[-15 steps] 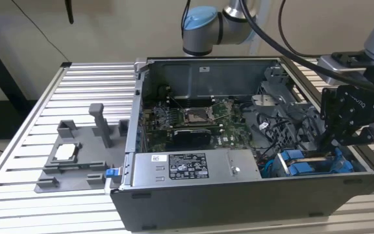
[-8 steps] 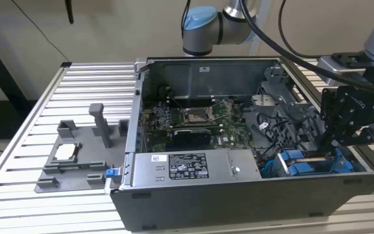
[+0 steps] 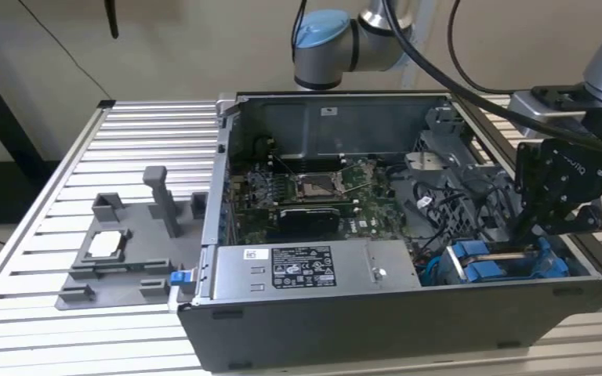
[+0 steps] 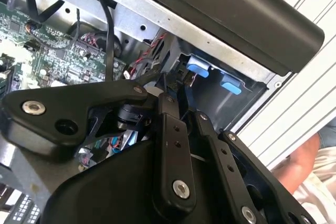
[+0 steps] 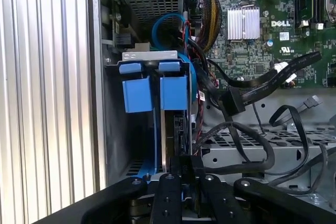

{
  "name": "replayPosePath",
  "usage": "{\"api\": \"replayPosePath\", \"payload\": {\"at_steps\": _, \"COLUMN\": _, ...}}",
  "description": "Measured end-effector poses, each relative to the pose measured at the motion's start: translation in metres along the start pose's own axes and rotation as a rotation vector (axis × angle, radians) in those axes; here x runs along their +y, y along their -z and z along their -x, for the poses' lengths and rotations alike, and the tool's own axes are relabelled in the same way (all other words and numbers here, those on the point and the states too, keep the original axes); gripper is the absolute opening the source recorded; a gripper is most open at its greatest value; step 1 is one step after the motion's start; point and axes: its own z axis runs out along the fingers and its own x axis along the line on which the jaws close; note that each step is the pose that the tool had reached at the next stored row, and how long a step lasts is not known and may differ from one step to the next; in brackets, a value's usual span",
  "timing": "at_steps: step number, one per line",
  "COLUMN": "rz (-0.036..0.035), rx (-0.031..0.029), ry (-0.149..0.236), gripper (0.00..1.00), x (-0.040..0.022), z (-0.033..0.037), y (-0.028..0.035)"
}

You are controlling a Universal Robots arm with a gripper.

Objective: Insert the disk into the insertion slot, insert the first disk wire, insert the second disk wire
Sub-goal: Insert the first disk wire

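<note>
My gripper [image 3: 513, 241] reaches down into the open computer case at the exterior view's right. It is shut on the connector of a disk wire, at the disk [image 5: 176, 129], which stands on edge, partly down in the insertion slot [image 5: 152, 56]. The slot is a grey metal bay with blue plastic tabs [image 5: 137, 94]; in the exterior view it sits in the case's near right corner [image 3: 466, 266]. In the first wrist view my gripper [image 5: 181, 167] pinches the wire's black connector at the disk's near edge. A loose black wire with a connector [image 5: 234, 99] hangs beside the bay. My gripper [image 4: 176, 92] also points at the blue tabs [image 4: 198, 68] in the second wrist view.
A grey labelled power-supply box [image 3: 291, 270] fills the case's front, with the motherboard [image 3: 312, 188] behind it. Black cables [image 5: 262, 150] loop over a perforated metal plate beside the bay. A grey fixture [image 3: 123, 251] lies on the slatted table. A person's arm [image 4: 310, 156] is outside the case.
</note>
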Motion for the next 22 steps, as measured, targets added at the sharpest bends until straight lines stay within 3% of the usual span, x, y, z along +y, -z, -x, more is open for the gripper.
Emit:
{"api": "replayPosePath", "payload": {"at_steps": 5, "rz": -0.0003, "rx": 0.0022, "ry": 0.0, "gripper": 0.19, "x": 0.0, "z": 0.0001, "y": -0.0057}}
{"api": "replayPosePath", "payload": {"at_steps": 11, "rz": -0.0002, "rx": 0.0016, "ry": 0.0, "gripper": 0.19, "x": 0.0, "z": 0.0001, "y": -0.0063}}
{"api": "replayPosePath", "payload": {"at_steps": 13, "rz": 0.0, "rx": 0.0002, "ry": 0.0, "gripper": 0.2, "x": 0.0, "z": 0.0002, "y": -0.0069}}
{"api": "replayPosePath", "payload": {"at_steps": 14, "rz": 0.0, "rx": -0.0001, "ry": 0.0, "gripper": 0.27, "x": 0.0, "z": 0.0002, "y": -0.0071}}
{"api": "replayPosePath", "payload": {"at_steps": 16, "rz": -0.0002, "rx": 0.0015, "ry": 0.0, "gripper": 0.27, "x": 0.0002, "z": -0.0001, "y": -0.0011}}
{"api": "replayPosePath", "payload": {"at_steps": 22, "rz": -0.0002, "rx": 0.0015, "ry": 0.0, "gripper": 0.27, "x": 0.001, "z": -0.0009, "y": 0.0253}}
